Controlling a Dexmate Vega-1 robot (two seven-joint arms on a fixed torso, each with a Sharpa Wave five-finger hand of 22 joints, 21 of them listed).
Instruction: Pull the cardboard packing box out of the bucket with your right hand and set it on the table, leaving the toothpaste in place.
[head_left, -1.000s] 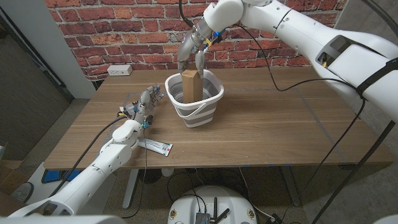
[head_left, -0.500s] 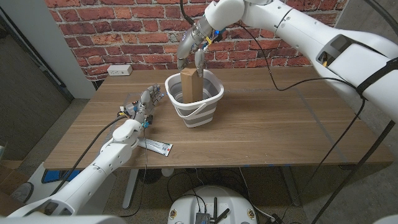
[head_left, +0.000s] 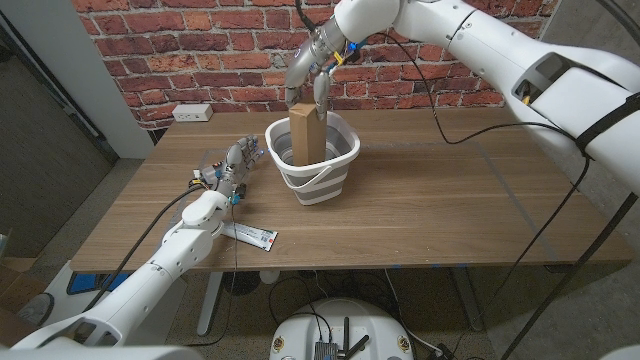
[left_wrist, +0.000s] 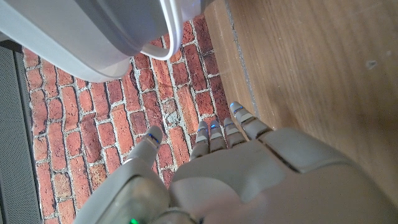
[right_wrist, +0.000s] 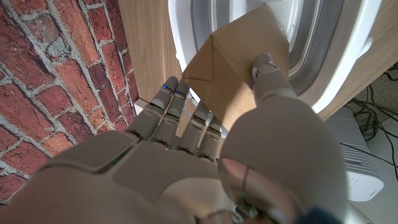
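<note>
While upright: tall plain brown cardboard box (head_left: 306, 131) stands in white bucket (head_left: 335, 165).
Right hand (head_left: 309, 73): pinching box top.
Left hand (head_left: 231, 166): fingers apart, holding nothing.

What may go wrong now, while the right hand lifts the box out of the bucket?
The right hand pinches only the top of the tall cardboard box, so it may slip or swing. Its lower end is inside the bucket and might catch the rim and tip it.

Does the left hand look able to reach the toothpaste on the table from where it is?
Probably yes. The toothpaste lies in the open beside the left arm, nothing on it. The left hand sits farther back near the bucket and would have to pull back.
</note>
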